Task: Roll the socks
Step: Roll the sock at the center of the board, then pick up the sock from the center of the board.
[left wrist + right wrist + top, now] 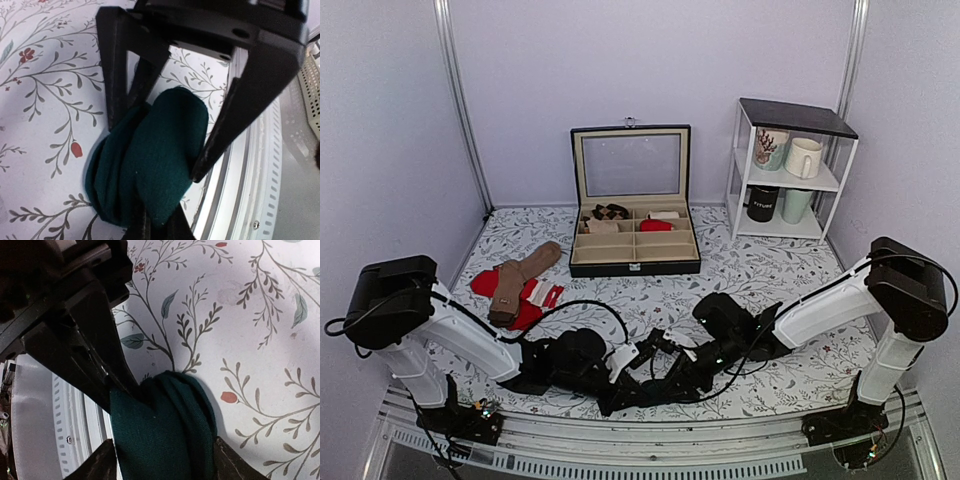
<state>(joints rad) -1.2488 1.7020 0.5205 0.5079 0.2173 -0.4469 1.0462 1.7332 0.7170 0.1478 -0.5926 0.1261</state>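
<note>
The dark teal-green socks [155,150] are a fist-sized bundle on the floral cloth, right at the table's near edge. They also show in the right wrist view [165,430]. My left gripper [155,151] is nearly shut, pinching a bit of the bundle between its fingertips. My right gripper [162,444] is closing around the same bundle from the opposite side, a fingertip at each flank. In the top view both grippers, left [623,380] and right [648,385], meet low at the front middle and hide the socks.
Tan-brown socks [520,280] lie over red socks [485,285] at the left. An open black compartment box [635,250] stands at the back middle. A white shelf with mugs [790,170] stands at the back right. The metal front rail [260,165] runs just beside the bundle.
</note>
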